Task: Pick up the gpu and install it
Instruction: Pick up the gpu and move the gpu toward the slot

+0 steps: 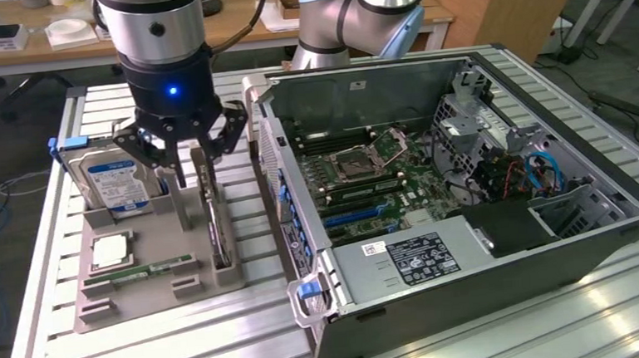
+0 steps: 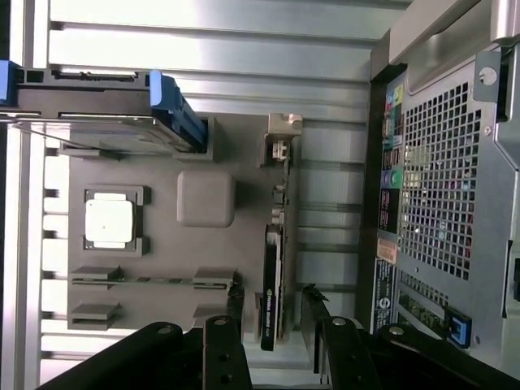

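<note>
Claw [image 1: 194,164] about half open, arm [image 1: 155,31] vertical, straddling upright gpu [image 1: 217,227] in grey holder [image 1: 150,232]

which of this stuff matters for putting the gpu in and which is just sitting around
In the job:
- gpu, on edge in the grey holder
- pincer, open, over the gpu
- open pc case

Just lying about, in the same holder:
- hard drive
- processor
- memory stick
</note>
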Robot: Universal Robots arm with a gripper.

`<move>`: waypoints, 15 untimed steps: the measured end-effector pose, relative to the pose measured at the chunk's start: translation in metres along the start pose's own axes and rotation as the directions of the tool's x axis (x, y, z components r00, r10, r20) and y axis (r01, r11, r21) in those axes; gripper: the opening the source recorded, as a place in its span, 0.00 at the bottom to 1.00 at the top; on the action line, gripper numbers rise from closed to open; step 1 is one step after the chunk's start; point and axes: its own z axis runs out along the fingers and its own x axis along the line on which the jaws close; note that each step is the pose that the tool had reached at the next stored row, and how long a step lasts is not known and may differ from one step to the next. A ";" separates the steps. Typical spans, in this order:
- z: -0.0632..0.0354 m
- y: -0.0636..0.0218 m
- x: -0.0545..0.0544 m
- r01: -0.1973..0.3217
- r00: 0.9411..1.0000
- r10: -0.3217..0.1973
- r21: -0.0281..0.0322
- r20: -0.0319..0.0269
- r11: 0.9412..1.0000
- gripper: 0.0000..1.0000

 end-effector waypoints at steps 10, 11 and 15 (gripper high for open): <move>0.0061 -0.0003 0.000 0.000 1.000 0.000 0.000 0.000 1.000 0.42; 0.0067 -0.0004 0.000 0.000 1.000 0.000 0.000 0.000 1.000 0.42; 0.0090 -0.0006 0.000 0.000 1.000 0.000 0.000 0.000 1.000 0.42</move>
